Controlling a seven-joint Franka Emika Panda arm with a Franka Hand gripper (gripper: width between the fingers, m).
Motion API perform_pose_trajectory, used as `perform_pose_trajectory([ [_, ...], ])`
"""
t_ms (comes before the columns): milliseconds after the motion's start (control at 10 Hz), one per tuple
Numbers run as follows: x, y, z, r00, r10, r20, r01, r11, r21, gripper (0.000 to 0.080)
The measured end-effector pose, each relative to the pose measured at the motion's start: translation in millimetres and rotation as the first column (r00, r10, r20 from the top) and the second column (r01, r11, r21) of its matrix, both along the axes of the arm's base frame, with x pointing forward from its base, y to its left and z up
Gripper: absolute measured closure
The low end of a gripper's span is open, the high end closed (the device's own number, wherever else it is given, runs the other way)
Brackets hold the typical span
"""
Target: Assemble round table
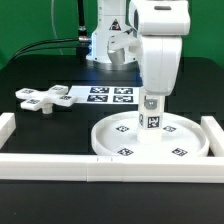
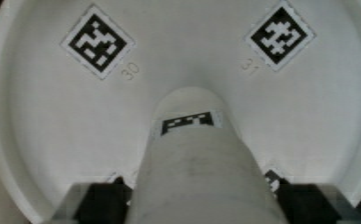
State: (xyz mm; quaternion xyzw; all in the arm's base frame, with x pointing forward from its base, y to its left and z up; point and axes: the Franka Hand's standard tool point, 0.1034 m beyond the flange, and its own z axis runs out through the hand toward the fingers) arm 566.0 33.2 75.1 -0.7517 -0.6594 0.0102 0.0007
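Grips short white cylindrical plastic post (image 1: 150,122) in closed tool (image 1: 150,103), long axis upright, over centre of large white rimmed round plastic disc (image 1: 103,142); contact below unclear.

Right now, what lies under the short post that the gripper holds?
The round disc lies under the post, two of its tags visible beyond it. The post covers the disc's middle, so that spot cannot be seen.

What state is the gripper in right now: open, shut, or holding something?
Gripper: shut on the short post, held upright over the round disc.
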Motion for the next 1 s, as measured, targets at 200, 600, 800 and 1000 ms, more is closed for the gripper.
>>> perform_pose_trajectory([
  [200, -1.1, 2.2, 0.0, 0.968, -0.252, 0.001, 0.252, 0.968, 0.001, 0.0391],
  [600, -3.8, 4.3, -0.3, 0.702, -0.712, 0.004, 0.712, 0.702, -0.013, 0.0390],
  [800, -4.3, 4.6, -0.3, 0.568, -0.823, 0.004, 0.823, 0.568, -0.013, 0.0390],
  [1000, -4.5, 4.9, -0.4, 0.446, -0.895, 0.001, 0.895, 0.446, -0.013, 0.0390],
])
